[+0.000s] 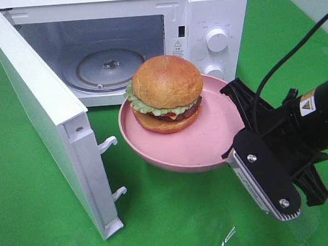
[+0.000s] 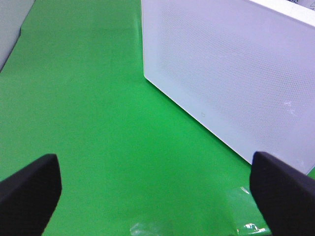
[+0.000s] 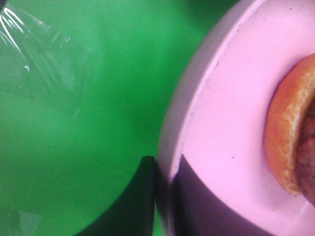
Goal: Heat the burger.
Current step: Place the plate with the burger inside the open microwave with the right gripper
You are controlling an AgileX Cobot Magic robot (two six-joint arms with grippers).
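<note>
Burger [image 1: 166, 93], glossy-domed, sits on round pink plate [image 1: 209, 137] clamped by right gripper [image 3: 165, 196]; left gripper [image 2: 157, 191] spread wide.

A white boxy microwave oven [image 1: 201, 9] fills the top of the frame on a green tabletop [image 1: 175, 217]. Its white door [image 1: 40, 108] stands wide open toward the lower left, with two latch hooks [image 1: 108, 143] on its edge. Inside lies a round glass turntable [image 1: 110, 67]. At centre, a shallow round pink plate [image 1: 209, 137] partly covers the lower of two white round knobs [image 1: 217, 40].
</note>
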